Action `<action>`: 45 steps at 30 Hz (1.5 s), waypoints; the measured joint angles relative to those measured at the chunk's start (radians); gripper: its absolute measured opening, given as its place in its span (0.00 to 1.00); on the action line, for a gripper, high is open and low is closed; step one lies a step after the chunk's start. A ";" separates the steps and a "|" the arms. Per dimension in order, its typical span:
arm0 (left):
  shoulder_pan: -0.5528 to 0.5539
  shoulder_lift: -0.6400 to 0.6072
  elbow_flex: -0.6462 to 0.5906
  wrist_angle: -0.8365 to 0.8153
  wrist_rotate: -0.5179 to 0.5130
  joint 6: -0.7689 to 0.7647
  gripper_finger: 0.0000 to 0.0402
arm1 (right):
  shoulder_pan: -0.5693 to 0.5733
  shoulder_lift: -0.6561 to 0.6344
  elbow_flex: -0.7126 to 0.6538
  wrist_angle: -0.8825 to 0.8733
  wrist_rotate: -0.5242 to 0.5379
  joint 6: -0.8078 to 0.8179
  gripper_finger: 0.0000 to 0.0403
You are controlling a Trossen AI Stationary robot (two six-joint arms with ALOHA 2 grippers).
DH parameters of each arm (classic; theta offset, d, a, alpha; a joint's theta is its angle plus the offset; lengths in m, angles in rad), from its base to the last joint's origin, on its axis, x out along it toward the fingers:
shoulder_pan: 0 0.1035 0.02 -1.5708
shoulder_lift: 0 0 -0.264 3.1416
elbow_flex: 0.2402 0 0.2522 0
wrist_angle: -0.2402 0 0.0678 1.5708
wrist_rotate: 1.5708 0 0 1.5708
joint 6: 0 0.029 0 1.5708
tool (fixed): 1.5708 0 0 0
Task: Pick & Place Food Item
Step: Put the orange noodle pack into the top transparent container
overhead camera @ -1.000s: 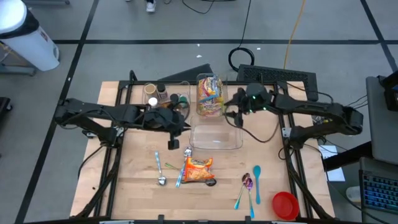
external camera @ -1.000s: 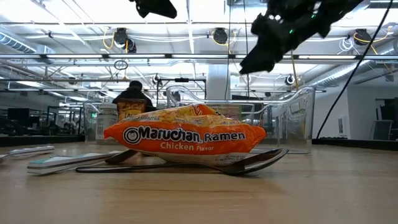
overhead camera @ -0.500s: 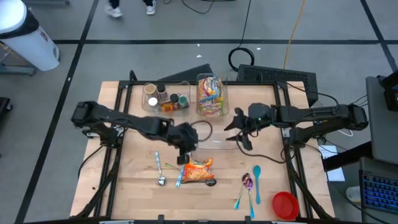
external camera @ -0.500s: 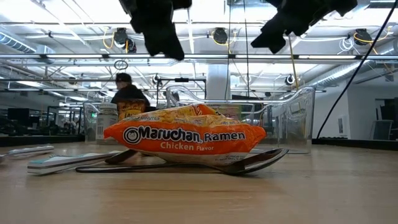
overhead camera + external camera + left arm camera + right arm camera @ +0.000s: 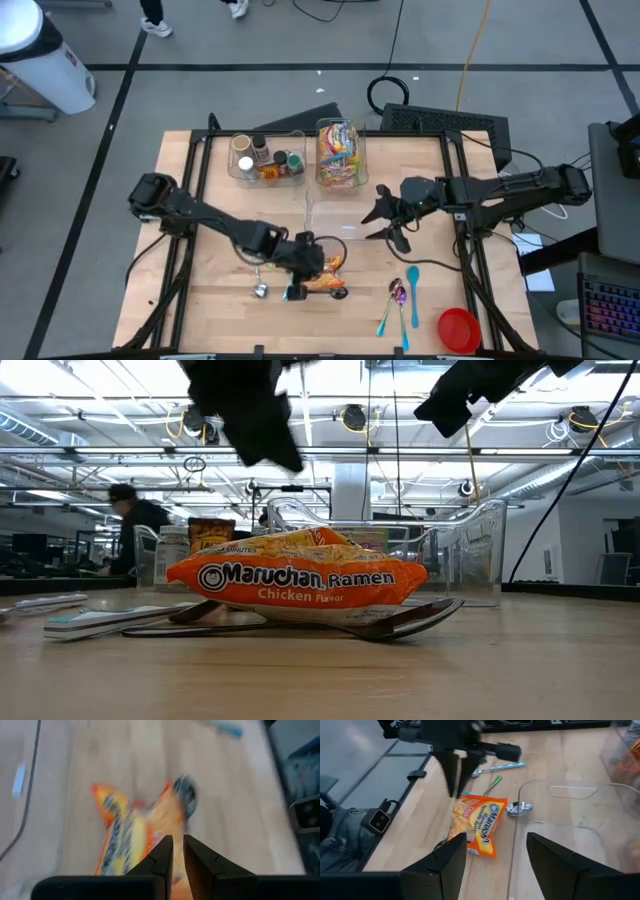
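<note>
Ramen packet (image 5: 320, 273), orange with "Maruchan Ramen Chicken Flavor" printed on it, lies flat on the wooden table (image 5: 220, 310) in the lower middle of the high view, and it rests partly on a metal spoon (image 5: 400, 622), as the low view shows. Left gripper (image 5: 303, 254) hangs just over the packet at its upper left side; in the left wrist view its two dark fingers (image 5: 162, 856) stand almost pressed together, with only a thin gap between them, and they pinch nothing, the packet being below them. Right gripper (image 5: 384, 214) is to the right of the middle of the high view, above the right edge of the clear plastic bin (image 5: 335, 215), and its fingers (image 5: 445, 865) are spread wide in the right wrist view, holding nothing. Near the top edge of the table stand a clear container with small jars (image 5: 266, 159) and beside it a clear container with coloured snack packs (image 5: 339, 153). Three more spoons, coppery, purple and blue (image 5: 404, 292), and a red bowl (image 5: 459, 329) lie in the lower right of the table. A person in dark clothes (image 5: 135, 530) shows far at the left in the low view.
</note>
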 joint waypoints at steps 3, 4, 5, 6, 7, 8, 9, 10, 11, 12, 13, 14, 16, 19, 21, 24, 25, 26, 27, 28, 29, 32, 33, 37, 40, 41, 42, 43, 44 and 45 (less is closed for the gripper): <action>-0.037 0.000 0.000 0.078 -0.065 -0.009 0.13 | 0.013 0.000 0.000 0.000 0.000 0.003 0.49; -0.047 0.000 0.000 0.086 -0.081 -0.013 0.13 | 0.018 0.000 0.000 0.001 0.001 0.002 0.49; -0.054 0.000 0.000 0.092 -0.094 -0.008 0.13 | 0.023 0.000 0.000 0.001 0.003 0.000 0.49; -0.060 0.000 0.000 0.098 -0.098 0.003 0.13 | 0.027 0.000 0.000 0.001 0.008 -0.006 0.49; -0.063 0.000 0.000 0.099 -0.098 0.009 0.13 | 0.031 0.000 0.000 0.001 0.021 -0.016 0.49; -0.065 0.000 0.000 0.101 -0.098 0.011 0.13 | 0.033 0.000 0.000 0.001 0.029 -0.027 0.49; -0.066 0.000 0.000 0.109 -0.099 0.010 0.13 | 0.033 -0.004 0.000 0.000 0.037 -0.029 0.49; -0.066 0.000 0.000 0.118 -0.105 0.001 0.13 | 0.032 -0.007 0.000 0.000 0.049 -0.028 0.49; -0.066 0.000 0.000 0.126 -0.119 -0.012 0.13 | 0.032 -0.009 0.000 0.001 0.052 -0.026 0.49; -0.065 0.000 0.000 0.135 -0.137 -0.028 0.13 | 0.031 -0.010 0.000 0.003 0.053 -0.024 0.49; -0.065 0.000 0.000 0.145 -0.152 -0.043 0.13 | 0.031 -0.013 0.000 0.000 0.053 -0.024 0.49; -0.065 0.000 0.000 0.148 -0.167 -0.057 0.13 | 0.032 -0.014 0.000 -0.006 0.053 -0.024 0.49; -0.066 0.001 0.000 0.141 -0.202 -0.089 0.13 | 0.042 -0.017 -0.001 -0.004 0.054 -0.022 0.49; -0.067 0.009 0.000 0.121 -0.228 -0.105 0.15 | 0.076 -0.027 -0.005 0.003 0.107 -0.022 0.49; -0.067 0.023 0.000 0.118 -0.225 -0.119 0.19 | 0.106 -0.037 -0.015 0.009 0.173 -0.027 0.49; -0.070 0.045 0.000 0.110 -0.225 -0.130 0.31 | 0.143 -0.054 -0.036 0.015 0.270 -0.027 0.49; -0.070 0.052 0.000 0.115 -0.225 -0.129 0.35 | 0.150 -0.063 -0.042 0.018 0.292 -0.027 0.49; -0.071 0.060 0.000 0.117 -0.226 -0.128 0.40 | 0.153 -0.072 -0.048 0.014 0.308 -0.026 0.49; -0.071 0.066 0.001 0.110 -0.228 -0.127 0.44 | 0.155 -0.080 -0.052 0.013 0.314 -0.024 0.49; -0.069 0.076 0.002 0.096 -0.231 -0.126 0.49 | 0.155 -0.089 -0.055 0.020 0.314 -0.024 0.49; -0.066 0.087 0.001 0.083 -0.231 -0.125 0.53 | 0.155 -0.097 -0.060 0.025 0.314 -0.023 0.49; -0.057 0.122 0.001 0.071 -0.231 -0.132 0.62 | 0.156 -0.113 -0.079 0.052 0.313 -0.024 0.49; -0.054 0.133 0.001 0.068 -0.231 -0.140 0.64 | 0.156 -0.119 -0.084 0.061 0.313 -0.024 0.49; -0.047 0.169 0.001 0.060 -0.230 -0.155 0.67 | 0.155 -0.129 -0.089 0.063 0.314 -0.024 0.49; -0.047 0.174 0.001 0.063 -0.226 -0.153 0.64 | 0.155 -0.128 -0.089 0.060 0.314 -0.024 0.49; -0.047 0.174 0.001 0.065 -0.224 -0.152 0.62 | 0.155 -0.128 -0.089 0.062 0.314 -0.024 0.49; -0.047 0.173 0.001 0.065 -0.224 -0.151 0.60 | 0.155 -0.128 -0.089 0.062 0.314 -0.024 0.49; -0.047 0.165 0.001 0.060 -0.222 -0.150 0.57 | 0.155 -0.128 -0.089 0.061 0.314 -0.024 0.49; -0.047 0.161 0.001 0.055 -0.220 -0.147 0.53 | 0.155 -0.127 -0.089 0.061 0.314 -0.024 0.49; -0.047 0.159 0.001 0.054 -0.215 -0.144 0.50 | 0.155 -0.127 -0.089 0.061 0.314 -0.024 0.49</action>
